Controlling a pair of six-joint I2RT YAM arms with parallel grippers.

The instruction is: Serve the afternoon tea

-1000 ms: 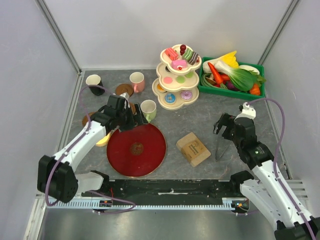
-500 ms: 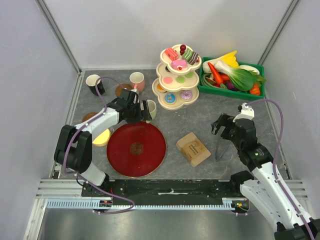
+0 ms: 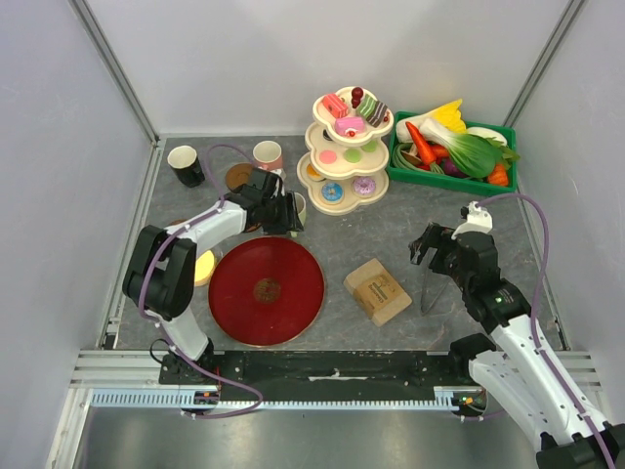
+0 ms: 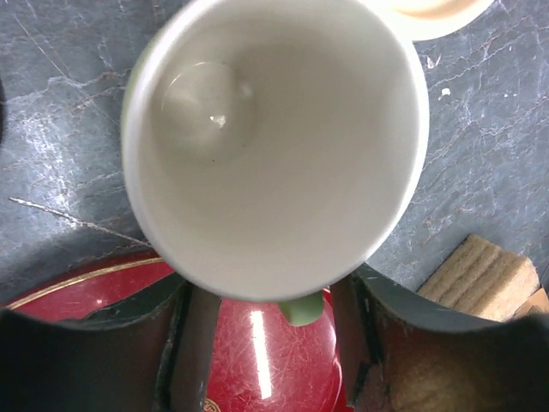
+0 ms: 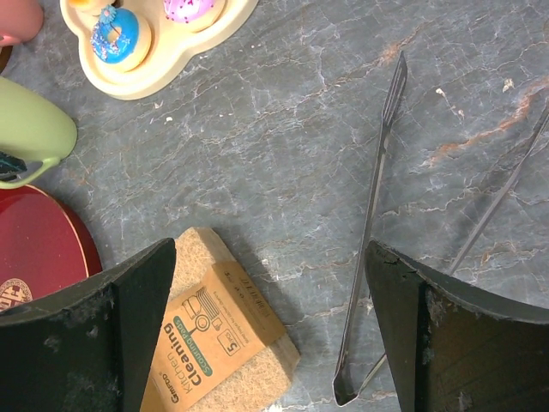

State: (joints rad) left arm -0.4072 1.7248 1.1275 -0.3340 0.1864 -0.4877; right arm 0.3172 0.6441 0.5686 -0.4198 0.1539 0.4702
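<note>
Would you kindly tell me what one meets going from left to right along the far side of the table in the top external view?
Black mug → brown coaster → pink mug → tiered stand → green crate.

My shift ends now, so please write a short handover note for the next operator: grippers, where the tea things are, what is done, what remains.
Left gripper: jaws either side of the pale-green mug's handle, at the far edge of the red plate; firm grip not confirmed.
Right gripper: open, holding nothing, above the metal tongs.
Pink mug, black mug and a brown coaster at back left; pastries on the three-tier stand.
Done: nothing served yet. Left: mugs, coasters, pastries.
</note>
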